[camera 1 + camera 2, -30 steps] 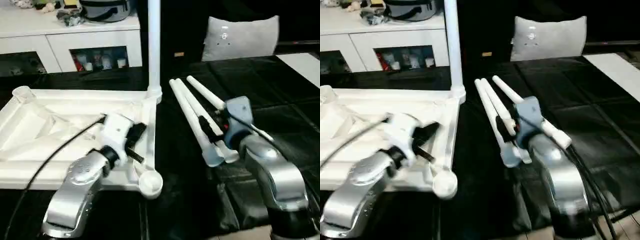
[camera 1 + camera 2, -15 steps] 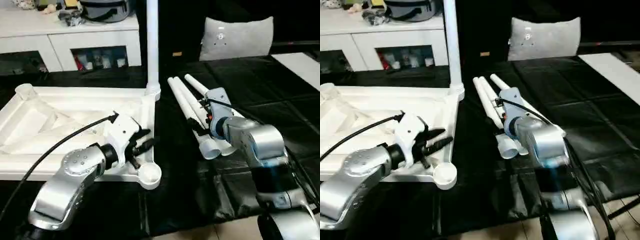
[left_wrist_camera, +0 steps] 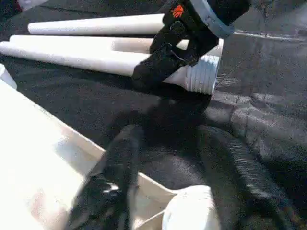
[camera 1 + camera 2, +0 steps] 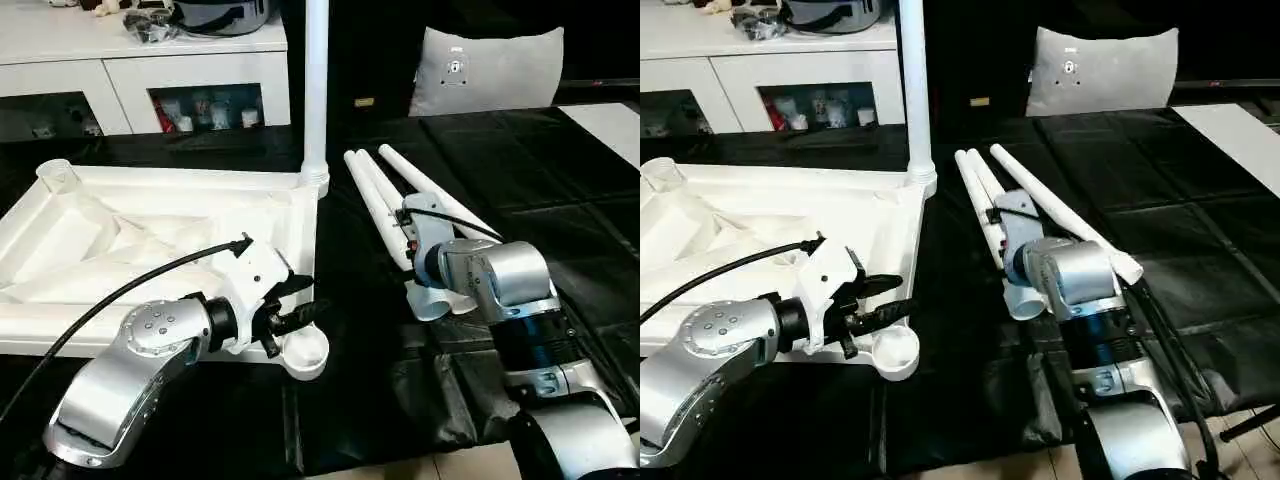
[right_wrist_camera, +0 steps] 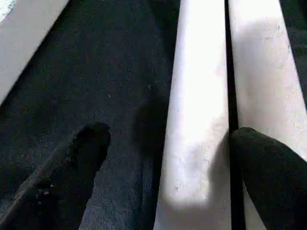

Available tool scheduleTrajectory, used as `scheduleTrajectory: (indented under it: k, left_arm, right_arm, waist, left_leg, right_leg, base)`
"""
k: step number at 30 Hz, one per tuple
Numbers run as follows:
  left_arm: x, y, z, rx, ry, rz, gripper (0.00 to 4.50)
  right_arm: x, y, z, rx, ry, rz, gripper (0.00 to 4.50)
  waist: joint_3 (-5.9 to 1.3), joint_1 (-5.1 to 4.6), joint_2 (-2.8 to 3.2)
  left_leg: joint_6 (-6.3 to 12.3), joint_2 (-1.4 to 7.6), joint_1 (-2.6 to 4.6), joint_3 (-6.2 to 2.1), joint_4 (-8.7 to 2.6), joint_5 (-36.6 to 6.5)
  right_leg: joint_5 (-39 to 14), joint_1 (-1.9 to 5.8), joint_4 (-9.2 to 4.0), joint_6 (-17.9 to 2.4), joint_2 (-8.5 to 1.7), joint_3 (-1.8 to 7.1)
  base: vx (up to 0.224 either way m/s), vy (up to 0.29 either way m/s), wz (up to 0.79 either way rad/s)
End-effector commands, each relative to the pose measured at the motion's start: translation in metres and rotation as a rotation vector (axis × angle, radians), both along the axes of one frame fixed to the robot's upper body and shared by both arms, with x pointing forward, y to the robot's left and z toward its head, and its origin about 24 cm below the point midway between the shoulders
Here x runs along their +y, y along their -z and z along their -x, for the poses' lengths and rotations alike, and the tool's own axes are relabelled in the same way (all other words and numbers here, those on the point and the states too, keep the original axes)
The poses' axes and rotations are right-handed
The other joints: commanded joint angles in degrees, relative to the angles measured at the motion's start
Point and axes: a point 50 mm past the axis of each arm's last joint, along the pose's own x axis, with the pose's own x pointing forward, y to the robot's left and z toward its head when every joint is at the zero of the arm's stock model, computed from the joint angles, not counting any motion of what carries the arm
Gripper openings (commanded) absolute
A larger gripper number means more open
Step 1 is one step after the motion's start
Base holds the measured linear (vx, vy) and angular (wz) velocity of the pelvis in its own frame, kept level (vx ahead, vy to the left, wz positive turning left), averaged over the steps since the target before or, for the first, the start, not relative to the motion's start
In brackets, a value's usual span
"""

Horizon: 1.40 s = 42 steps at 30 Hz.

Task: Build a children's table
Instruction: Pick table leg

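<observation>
White: 1 top [image 4: 150, 215], 4 legs [image 4: 385, 205].

White cabinet [image 4: 150, 70], grey cushion [image 4: 488, 68], black floor covering [image 4: 560, 170].

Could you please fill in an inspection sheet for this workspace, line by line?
Surface: black quilted covering, wrinkled near the right arm.
Job's things: white tabletop lying underside up; one leg standing upright in its far corner socket; near corner socket vacant; three loose legs lying side by side on the covering.
Clutter: nothing seen on the covering.
Grippers: left pincer at the tabletop's near corner, holding nothing; right pincer open, straddling one loose leg.
Cables: black cable along the left forearm; black cables beside the right arm.
Surroundings: white cabinet behind, grey cushion.
</observation>
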Motion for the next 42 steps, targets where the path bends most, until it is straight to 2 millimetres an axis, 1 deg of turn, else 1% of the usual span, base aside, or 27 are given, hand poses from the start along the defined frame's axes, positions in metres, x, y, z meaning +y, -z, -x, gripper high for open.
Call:
scheduleTrajectory:
  k: [1, 2, 5, 8, 9, 10, 12, 13, 14, 16, 17, 18, 19, 21, 23, 24, 25, 26, 29, 31, 35, 36, 38, 39, 40, 42]
  left_arm:
    - [-0.004, -0.005, 0.001, -0.017, 0.025, -0.014, 2.60]
    - [-0.005, -0.005, 0.001, -0.016, 0.027, -0.015, 2.73]
    - [-0.006, -0.005, 0.001, -0.015, 0.033, -0.014, 2.81]
    - [-0.007, -0.005, 0.002, -0.016, 0.039, -0.014, 3.17]
    - [-0.008, -0.005, 0.002, -0.017, 0.042, -0.015, 3.20]
    - [-0.009, -0.005, 0.002, -0.018, 0.043, -0.016, 3.22]
    - [-0.009, -0.005, 0.002, -0.019, 0.044, -0.017, 3.43]
    - [-0.010, -0.004, 0.002, -0.019, 0.044, -0.017, 3.54]
    - [-0.012, -0.002, 0.003, -0.016, 0.046, -0.017, 3.62]
    - [-0.015, 0.005, 0.003, -0.008, 0.048, -0.018, 3.78]
    - [-0.015, 0.005, 0.003, -0.008, 0.048, -0.018, 3.78]
    - [-0.016, 0.009, 0.002, -0.003, 0.050, -0.019, 3.92]
    - [-0.016, 0.011, 0.002, -0.001, 0.049, -0.020, 4.09]
    - [-0.016, 0.013, 0.001, 0.000, 0.049, -0.022, 4.15]
    - [-0.016, 0.016, 0.000, 0.001, 0.048, -0.023, 4.36]
    - [-0.016, 0.016, 0.000, 0.001, 0.048, -0.023, 4.36]
    - [-0.016, 0.017, 0.000, 0.002, 0.047, -0.024, 4.45]
    - [-0.016, 0.018, -0.001, 0.001, 0.047, -0.025, 4.49]
    - [-0.016, 0.020, -0.002, 0.002, 0.050, -0.027, 4.50]
    - [-0.016, 0.022, -0.003, 0.002, 0.052, -0.028, 4.50]
    - [-0.015, 0.026, -0.006, 0.002, 0.053, -0.031, 4.50]
    - [-0.014, 0.026, -0.006, 0.002, 0.053, -0.031, 4.50]
    - [-0.012, 0.027, -0.007, 0.001, 0.051, -0.031, 4.50]
    - [-0.011, 0.028, -0.007, 0.001, 0.050, -0.031, 4.50]
    - [-0.010, 0.028, -0.007, 0.000, 0.050, -0.031, 4.50]
    - [-0.010, 0.028, -0.007, -0.001, 0.050, -0.031, 4.50]
  right_arm:
    - [0.000, 0.002, 0.000, 0.029, 0.001, -0.013, 4.50]
    - [0.001, 0.003, 0.001, 0.037, -0.002, -0.016, 4.50]
    - [0.003, 0.007, 0.003, 0.061, -0.006, -0.035, 4.50]
    - [0.004, 0.010, 0.004, 0.076, 0.002, -0.051, 4.50]
    - [0.004, 0.011, 0.005, 0.080, 0.001, -0.057, 4.21]
    - [0.004, 0.012, 0.005, 0.082, 0.003, -0.059, 4.13]
    - [0.004, 0.012, 0.005, 0.084, 0.007, -0.057, 4.10]
    - [0.003, 0.013, 0.005, 0.086, 0.004, -0.052, 4.00]
    - [0.003, 0.014, 0.006, 0.090, 0.004, -0.049, 3.73]
    - [0.002, 0.016, 0.006, 0.098, 0.005, -0.051, 3.67]
    - [0.002, 0.016, 0.006, 0.098, 0.005, -0.051, 3.67]
    - [0.002, 0.016, 0.007, 0.099, 0.006, -0.050, 3.61]
    - [0.002, 0.016, 0.007, 0.100, 0.006, -0.050, 3.29]
    - [0.001, 0.017, 0.007, 0.100, 0.008, -0.046, 3.24]
    - [-0.001, 0.018, 0.006, 0.102, 0.030, -0.050, 3.11]
    - [-0.001, 0.018, 0.006, 0.102, 0.030, -0.050, 3.11]
    - [-0.002, 0.018, 0.007, 0.103, 0.029, -0.051, 2.93]
    - [-0.002, 0.018, 0.007, 0.103, 0.029, -0.050, 2.84]
    - [-0.002, 0.020, 0.007, 0.106, 0.033, -0.049, 2.72]
    - [-0.003, 0.021, 0.007, 0.107, 0.040, -0.051, 2.43]
    - [-0.005, 0.022, 0.007, 0.106, 0.063, -0.064, 2.10]
    - [-0.006, 0.022, 0.007, 0.105, 0.065, -0.065, 2.10]
    - [-0.006, 0.021, 0.006, 0.099, 0.074, -0.072, 1.96]
    - [-0.006, 0.021, 0.006, 0.096, 0.076, -0.071, 1.96]
    - [-0.006, 0.021, 0.006, 0.095, 0.077, -0.070, 1.95]
    - [-0.006, 0.021, 0.006, 0.094, 0.078, -0.069, 1.92]
  waist:
    - [-3.16, 0.04, -0.04]
    - [-3.23, 0.04, -0.06]
    - [-3.40, 0.06, -0.06]
    - [-3.45, 0.09, -0.09]
    - [-3.45, 0.09, -0.07]
    - [-3.45, 0.15, -0.05]
    - [-3.41, 0.12, -0.09]
    - [-3.39, 0.11, -0.08]
    - [-3.36, 0.10, -0.07]
    - [-3.32, 0.12, -0.10]
    - [-3.31, 0.12, -0.11]
    - [-3.34, 0.11, -0.11]
    - [-3.33, 0.08, -0.20]
    - [-3.37, 0.06, -0.33]
    - [-3.40, 0.08, -0.31]
    - [-3.43, 0.08, -0.27]
    - [-3.44, 0.08, -0.27]
    - [-3.45, 0.09, -0.29]
    - [-3.41, 0.09, -0.27]
    - [-3.42, 0.12, -0.22]
    - [-3.37, 0.12, -0.14]
    - [-3.38, 0.08, -0.16]
    - [-3.36, 0.11, -0.05]
    - [-3.38, 0.15, 0.26]
    - [-3.36, 0.09, 0.05]
    - [-3.42, 0.10, 0.05]
  left_leg:
    - [-5.19, 4.26, 2.19, -1.42, -4.53, -12.63]
    - [-5.18, 4.24, 2.16, -1.42, -4.50, -12.05]
    - [-4.78, 4.14, 1.94, -1.40, -4.35, -9.99]
    - [-4.32, 4.11, 1.94, -1.33, -4.25, -9.14]
    - [-4.30, 4.11, 1.92, -1.32, -4.24, -9.00]
    - [-4.31, 4.14, 2.00, -1.29, -4.22, -8.95]
    - [-4.43, 4.16, 1.98, -1.30, -4.30, -9.34]
    - [-4.50, 4.17, 1.97, -1.30, -4.33, -9.54]
    - [-4.62, 4.18, 2.02, -1.27, -4.33, -9.94]
    - [-4.68, 4.25, 2.04, -1.26, -4.35, -10.45]
    - [-4.67, 4.27, 2.01, -1.27, -4.37, -10.46]
    - [-4.71, 4.27, 1.99, -1.30, -4.39, -10.34]
    - [-4.64, 4.20, 1.96, -1.26, -4.35, -10.30]
    - [-4.45, 4.15, 1.96, -1.19, -4.30, -9.84]
    - [-4.27, 4.19, 1.93, -1.21, -4.30, -9.31]
    - [-4.24, 4.21, 1.99, -1.20, -4.28, -9.15]
    - [-4.18, 4.24, 1.96, -1.22, -4.27, -8.99]
    - [-4.15, 4.21, 1.97, -1.18, -4.25, -8.86]
    - [-4.09, 4.22, 1.99, -1.18, -4.29, -9.24]
    - [-4.12, 4.24, 2.05, -1.16, -4.30, -9.34]
    - [-4.41, 4.26, 2.07, -1.19, -4.37, -10.10]
    - [-4.58, 4.30, 2.06, -1.20, -4.44, -10.33]
    - [-4.86, 4.31, 2.15, -1.22, -4.49, -10.95]
    - [-5.04, 4.30, 2.19, -1.25, -4.48, -11.15]
    - [-5.18, 4.28, 2.15, -1.24, -4.51, -11.30]
    - [-5.20, 4.31, 2.18, -1.24, -4.49, -11.07]
  right_leg:
    - [-3.40, 0.62, -4.45, -10.25, -4.83, 2.69]
    - [-2.54, 0.65, -4.38, -10.14, -4.80, 2.70]
    - [0.66, 0.83, -4.14, -10.24, -4.73, 2.65]
    - [2.05, 0.90, -4.11, -10.43, -4.77, 2.61]
    - [2.20, 0.90, -4.09, -10.46, -4.73, 2.59]
    - [2.30, 0.86, -4.12, -10.45, -4.73, 2.59]
    - [1.70, 0.86, -4.12, -10.39, -4.69, 2.58]
    - [1.39, 0.87, -4.14, -10.37, -4.71, 2.58]
    - [0.76, 0.81, -4.21, -10.34, -4.74, 2.62]
    - [-0.13, 0.82, -4.36, -10.19, -4.82, 2.71]
    - [-0.27, 0.83, -4.37, -10.14, -4.85, 2.72]
    - [-0.19, 0.86, -4.32, -10.16, -4.84, 2.67]
    - [-0.25, 0.85, -4.36, -10.09, -4.80, 2.70]
    - [0.09, 0.86, -4.39, -10.02, -4.79, 2.71]
    - [0.38, 0.89, -4.32, -9.94, -4.82, 2.69]
    - [0.70, 0.86, -4.30, -10.01, -4.78, 2.65]
    - [0.98, 0.90, -4.27, -10.06, -4.81, 2.66]
    - [1.30, 0.89, -4.24, -10.12, -4.78, 2.64]
    - [0.85, 0.83, -4.29, -10.18, -4.79, 2.64]
    - [0.75, 0.79, -4.32, -10.18, -4.81, 2.66]
    - [-0.25, 0.74, -4.38, -10.15, -4.87, 2.69]
    - [-0.38, 0.77, -4.35, -10.09, -4.88, 2.69]
    - [-0.69, 0.69, -4.36, -10.07, -4.89, 2.69]
    - [-0.79, 0.64, -4.34, -10.08, -4.94, 2.70]
    - [-0.65, 0.67, -4.40, -10.05, -4.86, 2.70]
    - [0.01, 0.70, -4.30, -10.09, -4.89, 2.68]
  base:
    - [0.000, 0.000, 0.00]
    - [0.000, 0.000, 0.00]
    - [0.000, 0.000, 0.00]
    - [0.000, 0.000, 0.00]
    - [0.000, 0.000, 0.00]
    - [0.000, 0.000, 0.00]
    - [0.000, 0.000, 0.00]
    - [0.000, 0.000, 0.00]
    - [0.000, 0.000, 0.00]
    - [0.000, 0.000, 0.00]
    - [0.000, 0.000, 0.00]
    - [0.000, 0.000, 0.00]
    - [0.000, 0.000, 0.00]
    - [0.000, 0.000, 0.00]
    - [0.000, 0.000, 0.00]
    - [0.000, 0.000, 0.00]
    - [0.000, 0.000, 0.00]
    - [0.000, 0.000, 0.00]
    - [0.000, 0.000, 0.00]
    - [0.000, 0.000, 0.00]
    - [0.000, 0.000, 0.00]
    - [0.000, 0.000, 0.00]
    - [0.000, 0.000, 0.00]
    - [0.000, 0.000, 0.00]
    - [0.000, 0.000, 0.00]
    - [0.000, 0.000, 0.00]
